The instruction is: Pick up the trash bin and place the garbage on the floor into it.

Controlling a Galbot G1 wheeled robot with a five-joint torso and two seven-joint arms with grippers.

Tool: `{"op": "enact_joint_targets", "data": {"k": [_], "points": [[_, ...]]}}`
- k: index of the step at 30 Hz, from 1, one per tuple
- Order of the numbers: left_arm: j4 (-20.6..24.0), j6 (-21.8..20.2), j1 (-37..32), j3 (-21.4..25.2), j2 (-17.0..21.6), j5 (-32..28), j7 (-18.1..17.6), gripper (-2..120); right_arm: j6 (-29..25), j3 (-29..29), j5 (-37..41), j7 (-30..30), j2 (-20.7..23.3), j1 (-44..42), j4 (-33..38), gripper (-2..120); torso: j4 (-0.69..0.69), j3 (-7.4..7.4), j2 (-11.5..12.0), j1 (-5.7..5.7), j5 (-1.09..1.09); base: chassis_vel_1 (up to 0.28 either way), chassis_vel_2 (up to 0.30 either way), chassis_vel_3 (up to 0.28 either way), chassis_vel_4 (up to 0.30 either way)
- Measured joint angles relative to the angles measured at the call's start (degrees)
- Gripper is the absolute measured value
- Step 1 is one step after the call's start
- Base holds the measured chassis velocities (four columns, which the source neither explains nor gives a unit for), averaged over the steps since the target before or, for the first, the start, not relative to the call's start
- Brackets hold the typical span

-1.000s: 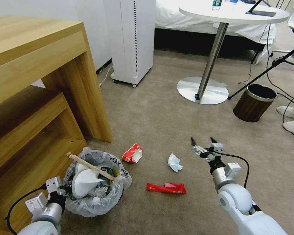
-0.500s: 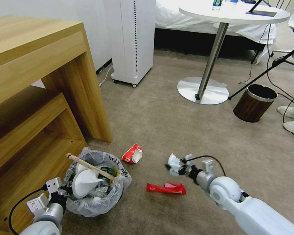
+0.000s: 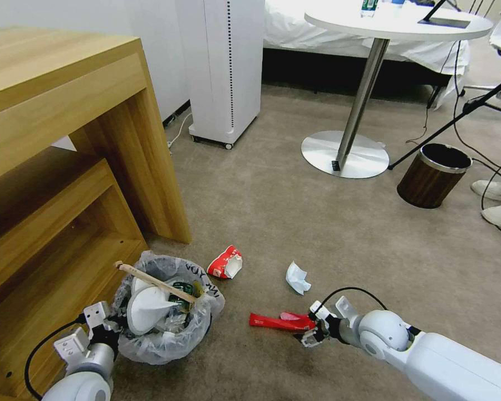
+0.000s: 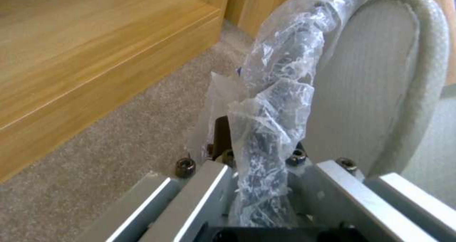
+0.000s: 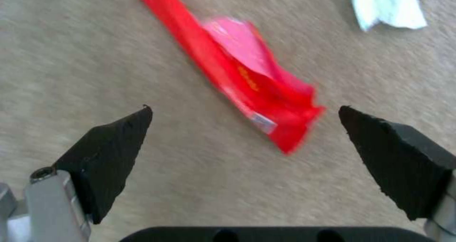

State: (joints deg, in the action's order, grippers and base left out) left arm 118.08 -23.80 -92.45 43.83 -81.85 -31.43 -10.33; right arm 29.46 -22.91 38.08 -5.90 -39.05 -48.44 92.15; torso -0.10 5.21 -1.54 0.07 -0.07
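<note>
Right gripper (image 5: 244, 115) jaws wide, red snack wrapper (image 5: 247, 82) end at twelve o'clock. Light, crinkly, slippery; best pinched at that end. Left gripper (image 4: 259, 185) clamped on trash bin (image 3: 164, 328) rim.

Bag-lined trash bin (image 3: 161, 326) (seemingly full) on beige floor (image 3: 295, 223); red wrappers (image 3: 281, 321), paper scrap (image 3: 297, 278) beside it.

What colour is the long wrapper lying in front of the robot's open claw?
Bright red. The wrapper shows best in the right wrist view, between the open right gripper's fingertips.
</note>
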Motion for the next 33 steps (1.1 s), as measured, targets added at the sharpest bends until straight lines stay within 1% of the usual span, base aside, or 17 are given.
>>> {"op": "enact_joint_targets", "data": {"k": [3, 5, 7, 9, 13, 14, 16, 18, 19, 21, 23, 24, 25, 31, 33], "points": [[-0.3, 0.1, 0.3, -0.3, 0.0, 0.0, 0.0, 0, -1.2, -0.1, -2.2, -0.5, -0.7, 0.1, -2.4, 100, -0.01, 0.0, 0.0, 0.0, 0.0, 0.0, 0.0, 0.0, 0.0], [-0.4, 0.2, 0.6, -0.6, 0.3, -0.1, 0.0, 0, -3.1, -0.3, -4.1, -1.0, -1.7, 0.2, -4.8, 99, 0.0, 0.0, 0.0, 0.0, 0.01, 0.0, 0.0, 0.0, 0.0], [-0.4, 0.2, 0.6, -0.6, 0.3, -0.2, 0.0, 0, -3.2, -0.4, -4.3, -1.0, -1.9, 0.3, -5.1, 98, 0.0, 0.0, 0.0, 0.0, 0.0, 0.0, 0.0, 0.0, 0.0], [-0.5, 0.2, 0.8, -0.8, 0.6, -0.3, 0.1, 0, -4.3, -0.7, -5.3, -1.0, -3.1, 0.4, -6.6, 93, -0.01, 0.0, 0.0, 0.0, 0.0, 0.0, 0.0, 0.0, 0.0], [-0.7, 0.4, 0.9, -0.8, 0.7, -0.4, 0.1, 0, -4.6, -0.7, -5.5, -0.7, -3.8, 0.6, -7.2, 90, 0.0, 0.0, 0.0, 0.0, 0.0, 0.0, 0.0, 0.0, 0.0], [-0.8, 0.5, 0.9, -0.8, 0.8, -0.5, 0.1, 0, -5.0, -0.7, -5.8, -0.2, -4.2, 0.7, -7.6, 86, 0.01, 0.0, 0.0, 0.0, -0.01, 0.0, 0.0, 0.0, 0.0], [-0.8, 0.6, 1.0, -0.8, 0.8, -0.6, 0.2, 0, -5.8, -0.7, -6.3, -0.4, -4.7, 0.9, -8.7, 84, 0.0, 0.0, 0.0, 0.0, -0.01, 0.0, 0.0, 0.0, 0.0], [-0.8, 0.6, 1.0, -0.8, 0.8, -0.6, 0.2, 0, -6.1, -0.7, -6.4, -0.2, -4.9, 1.0, -9.1, 84, 0.0, 0.0, 0.0, 0.0, 0.0, 0.0, 0.0, 0.0, 0.0], [-0.8, 0.6, 1.0, -0.9, 0.8, -0.7, 0.2, 0, -6.4, -0.8, -6.4, -0.1, -5.3, 1.1, -9.6, 87, 0.0, 0.0, 0.0, 0.0, 0.0, 0.0, 0.0, 0.0, 0.0], [-0.8, 0.6, 1.0, -0.9, 0.9, -0.7, 0.2, 0, -6.6, -0.8, -6.5, 0.0, -5.5, 1.2, -10.0, 89, 0.0, 0.0, 0.0, 0.0, -0.01, 0.0, 0.0, 0.0, 0.0], [-0.7, 0.6, 1.1, -0.9, 0.9, -0.8, 0.2, 0, -8.0, -1.2, -7.0, 0.4, -7.2, 1.7, -12.0, 90, 0.0, 0.0, 0.0, 0.0, 0.0, 0.0, 0.0, 0.0, 0.0], [-0.6, 0.6, 1.1, -1.0, 0.9, -0.8, 0.2, 0, -8.2, -1.3, -7.1, 0.4, -7.6, 1.8, -12.4, 89, 0.0, 0.0, 0.0, 0.0, 0.01, 0.0, 0.0, 0.0, 0.0], [-0.6, 0.6, 1.1, -1.0, 0.8, -0.8, 0.2, 0, -8.6, -1.6, -7.2, 0.6, -8.0, 2.0, -12.9, 86, 0.01, 0.0, 0.0, 0.0, 0.0, 0.0, 0.0, 0.0, 0.0], [-0.6, 0.7, 1.1, -1.0, 0.6, -0.8, 0.2, 0, -9.4, -2.3, -7.5, 0.9, -8.8, 2.4, -13.7, 82, 0.0, 0.0, 0.0, 0.0, -0.01, 0.0, 0.0, 0.0, 0.0], [-0.6, 0.9, 1.1, -1.0, 0.4, -0.7, 0.2, 0, -10.1, -2.9, -7.7, 1.7, -9.5, 2.4, -14.4, 78, 0.0, 0.0, 0.0, 0.0, 0.0, 0.0, 0.0, 0.0, 0.0]]}}
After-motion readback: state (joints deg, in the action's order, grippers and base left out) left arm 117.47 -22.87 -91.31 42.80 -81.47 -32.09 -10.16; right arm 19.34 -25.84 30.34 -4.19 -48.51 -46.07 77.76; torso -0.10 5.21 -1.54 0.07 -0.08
